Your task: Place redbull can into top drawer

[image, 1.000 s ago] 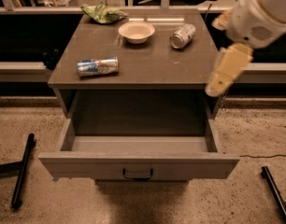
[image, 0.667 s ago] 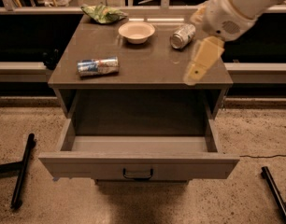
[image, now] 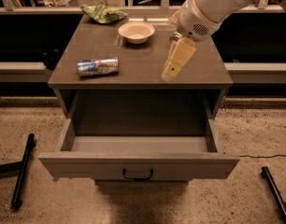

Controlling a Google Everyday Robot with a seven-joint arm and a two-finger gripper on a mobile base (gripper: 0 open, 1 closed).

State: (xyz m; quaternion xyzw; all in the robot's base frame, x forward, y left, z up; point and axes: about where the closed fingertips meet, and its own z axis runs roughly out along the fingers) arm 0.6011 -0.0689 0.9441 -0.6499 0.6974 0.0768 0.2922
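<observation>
The redbull can (image: 97,66), blue and silver, lies on its side on the left part of the cabinet top (image: 133,59). The top drawer (image: 138,164) is pulled open below it, and its inside shows nothing in it. A small dark handle (image: 137,174) sits at the centre of the drawer's front panel. My gripper (image: 171,70) hangs from the white arm above the right middle of the cabinet top. It points down and to the left, well to the right of the can, and holds nothing.
A white bowl (image: 136,31) and a green crumpled bag (image: 103,13) sit at the back of the cabinet top. Black stand legs lie on the floor at left (image: 21,171) and right (image: 276,190). A railing runs behind the cabinet.
My arm has swung left over the cabinet top, from past its right edge to above its right middle. It now hides the silver can that showed at the back right. The redbull can has not moved.
</observation>
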